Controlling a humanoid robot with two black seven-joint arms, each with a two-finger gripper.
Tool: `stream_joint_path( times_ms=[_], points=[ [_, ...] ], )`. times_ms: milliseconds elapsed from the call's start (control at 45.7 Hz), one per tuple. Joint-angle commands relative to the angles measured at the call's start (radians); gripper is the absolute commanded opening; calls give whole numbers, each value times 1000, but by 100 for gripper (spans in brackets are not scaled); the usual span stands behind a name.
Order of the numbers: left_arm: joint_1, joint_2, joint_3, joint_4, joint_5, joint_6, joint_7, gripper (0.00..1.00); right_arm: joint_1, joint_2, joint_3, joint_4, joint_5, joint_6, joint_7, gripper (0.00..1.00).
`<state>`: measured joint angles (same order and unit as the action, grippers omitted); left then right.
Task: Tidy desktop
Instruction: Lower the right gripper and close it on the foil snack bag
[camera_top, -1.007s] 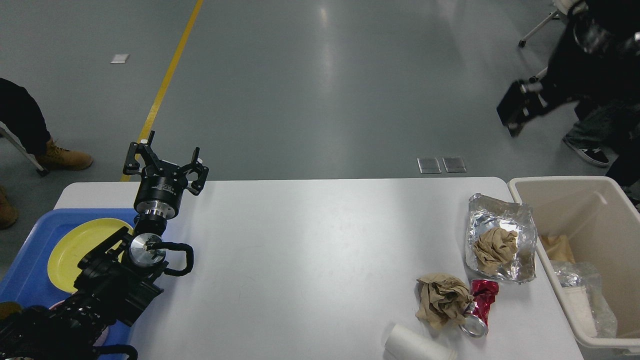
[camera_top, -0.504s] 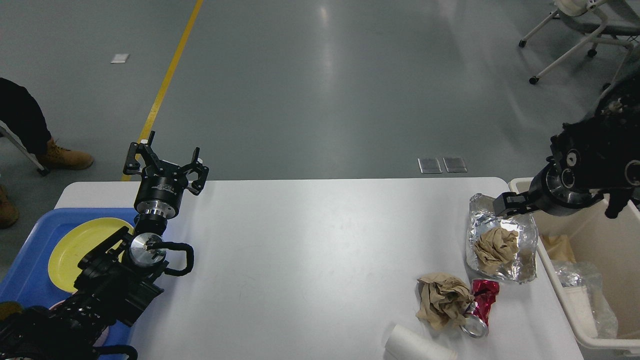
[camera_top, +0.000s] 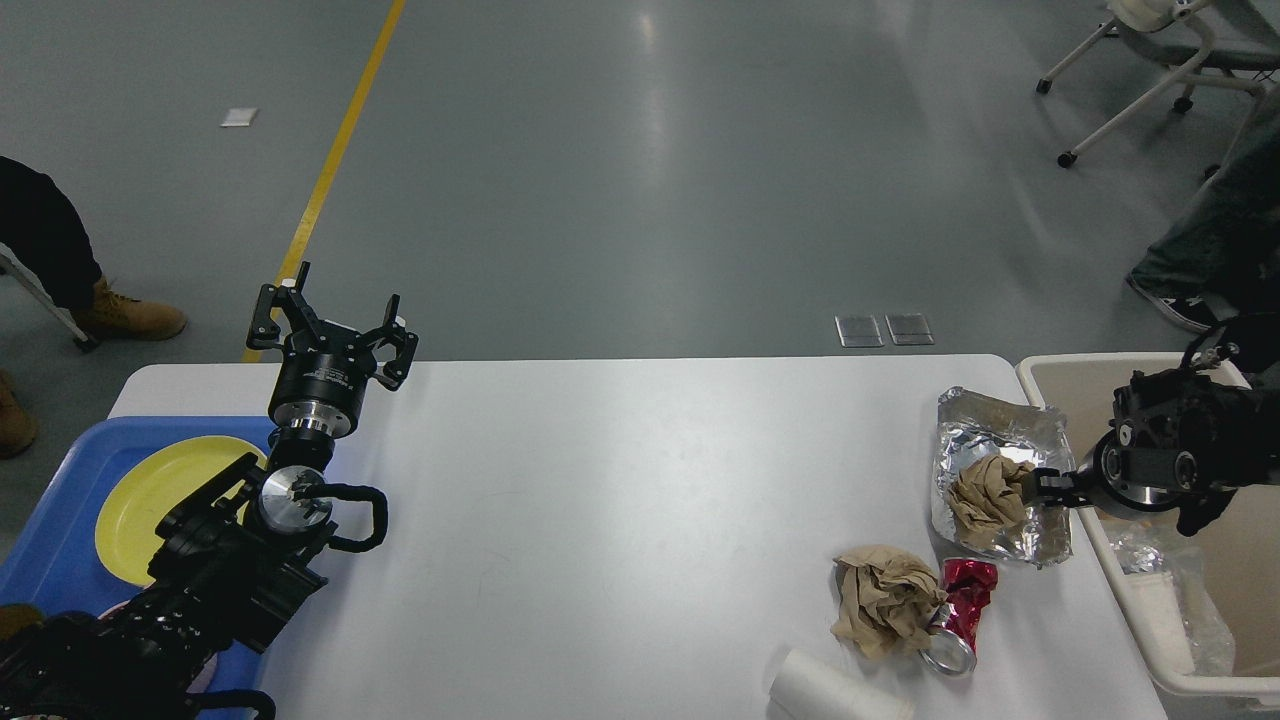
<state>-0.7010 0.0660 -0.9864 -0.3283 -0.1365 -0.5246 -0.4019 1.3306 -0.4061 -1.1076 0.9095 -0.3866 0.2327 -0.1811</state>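
- Head view: the large white rectangular surface (camera_top: 620, 520) with rounded corners fills the lower frame, from 7 to 5 o'clock.
- The left gripper (camera_top: 335, 320), at 9 o'clock, points level toward the far side near the far left edge with its fingers spread wide and nothing between them.
- The right gripper (camera_top: 1045, 482), at 3 o'clock, reaches the crumpled brown paper ball (camera_top: 988, 497) lying on the silver foil sheet (camera_top: 1000, 432); I cannot tell its finger gap.
- At 5 o'clock lie another brown paper wad (camera_top: 882, 598), a crushed red can (camera_top: 962, 608) and a white paper cup (camera_top: 835, 695).

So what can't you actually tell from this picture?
- Right tool, head view: small, dark, end-on at the paper wad on the foil; open or shut unclear.
- White cup: cut off by the bottom edge.
- Beige bin: right edge cuts it; arm covers part of its contents.
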Motion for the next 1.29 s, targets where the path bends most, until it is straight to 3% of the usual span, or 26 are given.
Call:
stream_joint_path(
  times_ms=[0,701,744,876,941,1095,1270],
  points=[
    [0,0,0,0,0,0,0,96,-47,3,6,-38,0,-7,0,88],
    [0,0,0,0,0,0,0,96,-191,42,109,-161,0,-27,0,87],
    [0,0,0,0,0,0,0,96,-202,47,112,-178,0,-27,0,82],
    [0,0,0,0,0,0,0,96,-215,50,112,-184,0,-24,-1,50],
    [0,0,0,0,0,0,0,96,-217,50,114,-184,3,-23,-1,42],
    [0,0,0,0,0,0,0,96,-217,46,143,-179,12,-1,-3,2],
    [0,0,0,0,0,0,0,96,-215,43,169,-181,17,60,-3,0]
  ],
)
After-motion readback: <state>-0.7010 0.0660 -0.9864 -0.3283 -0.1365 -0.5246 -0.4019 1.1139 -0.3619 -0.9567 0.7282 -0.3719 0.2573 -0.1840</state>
